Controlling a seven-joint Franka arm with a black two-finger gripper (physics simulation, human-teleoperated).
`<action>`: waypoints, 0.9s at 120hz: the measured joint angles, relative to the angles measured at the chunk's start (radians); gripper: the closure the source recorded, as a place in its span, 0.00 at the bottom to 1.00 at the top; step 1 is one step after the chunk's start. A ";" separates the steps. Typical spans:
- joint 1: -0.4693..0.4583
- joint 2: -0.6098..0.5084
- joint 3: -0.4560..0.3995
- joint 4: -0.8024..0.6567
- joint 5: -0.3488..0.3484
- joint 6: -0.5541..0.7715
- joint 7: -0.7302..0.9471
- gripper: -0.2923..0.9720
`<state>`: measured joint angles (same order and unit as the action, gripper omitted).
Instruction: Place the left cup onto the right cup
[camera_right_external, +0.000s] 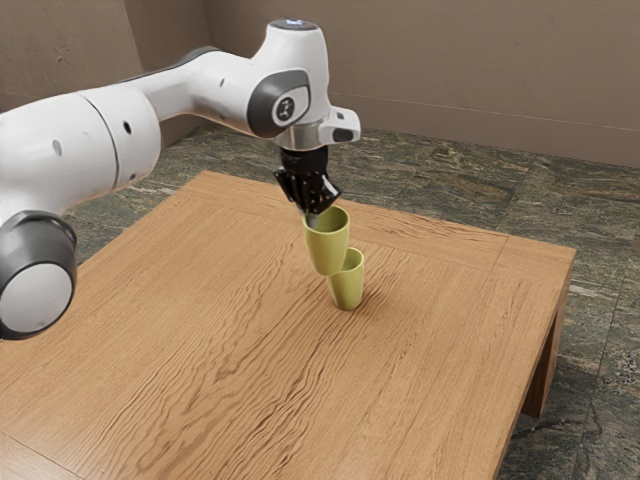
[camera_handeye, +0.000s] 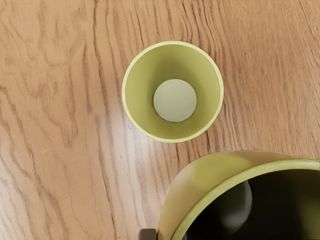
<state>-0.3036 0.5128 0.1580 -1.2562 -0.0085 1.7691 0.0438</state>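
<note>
Soft, even light falls from above on the tabletop (camera_right_external: 180, 340); the arm (camera_right_external: 90, 130) has a white shell, bright on top and grey beneath. Shadows are faint. In the wrist view a pale sheen lies beside the standing cup (camera_handeye: 172, 91); the interior of the held cup (camera_handeye: 240, 200) is dark.

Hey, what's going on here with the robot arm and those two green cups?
The arm's gripper is shut on the rim of one green cup, the held cup, carrying it in the air, slightly tilted. The other cup stands upright and empty on the wooden table. In the wrist view the held cup is off to one side of the standing one, so it is not yet stacked.
</note>
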 joint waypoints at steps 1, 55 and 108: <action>0.000 0.001 0.000 0.003 0.000 -0.001 0.000 0.85; 0.014 0.045 -0.005 0.071 0.001 -0.014 0.000 0.85; 0.033 0.098 -0.014 0.149 0.002 -0.016 0.000 0.85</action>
<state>-0.2705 0.6105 0.1440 -1.1068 -0.0069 1.7534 0.0440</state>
